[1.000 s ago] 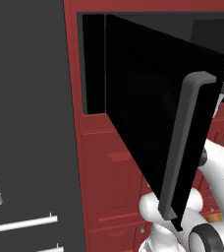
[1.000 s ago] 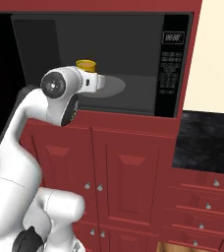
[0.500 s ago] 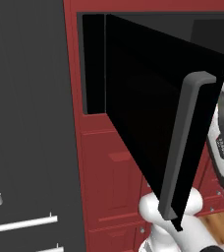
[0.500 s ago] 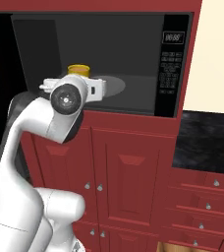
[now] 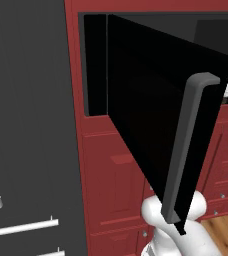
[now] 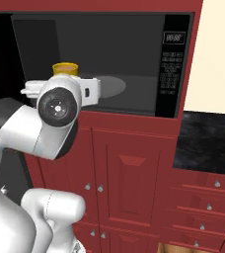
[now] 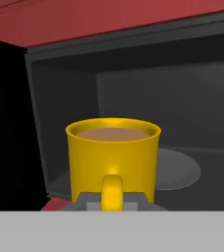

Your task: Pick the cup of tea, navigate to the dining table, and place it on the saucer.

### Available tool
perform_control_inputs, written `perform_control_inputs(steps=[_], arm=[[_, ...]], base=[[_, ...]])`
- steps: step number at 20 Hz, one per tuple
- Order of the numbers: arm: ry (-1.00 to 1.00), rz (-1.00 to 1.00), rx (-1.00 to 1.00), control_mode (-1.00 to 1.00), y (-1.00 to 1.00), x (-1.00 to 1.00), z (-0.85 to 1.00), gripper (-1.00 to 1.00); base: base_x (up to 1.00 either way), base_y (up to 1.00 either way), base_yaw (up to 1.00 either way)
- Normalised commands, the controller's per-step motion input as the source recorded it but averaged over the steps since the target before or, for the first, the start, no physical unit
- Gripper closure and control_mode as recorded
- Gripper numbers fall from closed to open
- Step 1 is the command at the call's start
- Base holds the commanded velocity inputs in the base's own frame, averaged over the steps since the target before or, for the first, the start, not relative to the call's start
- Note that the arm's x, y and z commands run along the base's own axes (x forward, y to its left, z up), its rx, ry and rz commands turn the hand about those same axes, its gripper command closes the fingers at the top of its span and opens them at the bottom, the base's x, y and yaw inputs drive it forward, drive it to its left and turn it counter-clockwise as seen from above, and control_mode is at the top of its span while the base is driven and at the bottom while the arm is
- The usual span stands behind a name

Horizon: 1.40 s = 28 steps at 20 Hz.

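The cup of tea is a small yellow mug with brown liquid, and its handle faces the hand camera. My gripper is shut on that handle, holding the mug upright at the mouth of the open microwave. In the right base view the mug's rim shows just above my white hand, at the left of the microwave opening. The fingers themselves are hidden behind the hand there. The dining table and the saucer are out of view.
The microwave door stands swung open to the left, its grey handle close to my arm. A grey turntable lies inside. Red cabinets are below, and a black-topped counter sits to the right.
My hand with the cup has drawn back and a little left, toward the base and out of the microwave cavity. The grip on the handle is unchanged.
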Motion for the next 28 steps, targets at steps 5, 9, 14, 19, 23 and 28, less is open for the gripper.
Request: perform_control_inputs(steps=[5,9,14,19,23,28], arm=[[0.0,0.06,0.0,-1.0,-0.05,-0.76,0.18,1.0],[0.0,0.06,0.0,-1.0,-0.01,-0.68,0.0,1.0],[0.0,0.06,0.0,-1.0,-0.01,-0.57,-0.1,1.0],[0.0,-0.01,0.0,-1.0,0.01,-0.12,-0.04,1.0],[0.0,0.0,-0.02,-1.0,0.01,-0.08,-0.01,1.0],[0.0,0.0,0.0,1.0,0.0,0.0,0.0,1.0]], base=[[0.0,0.0,0.0],[0.0,0.0,0.0],[0.0,0.0,0.0],[0.0,0.0,0.0],[0.0,0.0,0.0],[-0.29,-0.22,-0.44]])
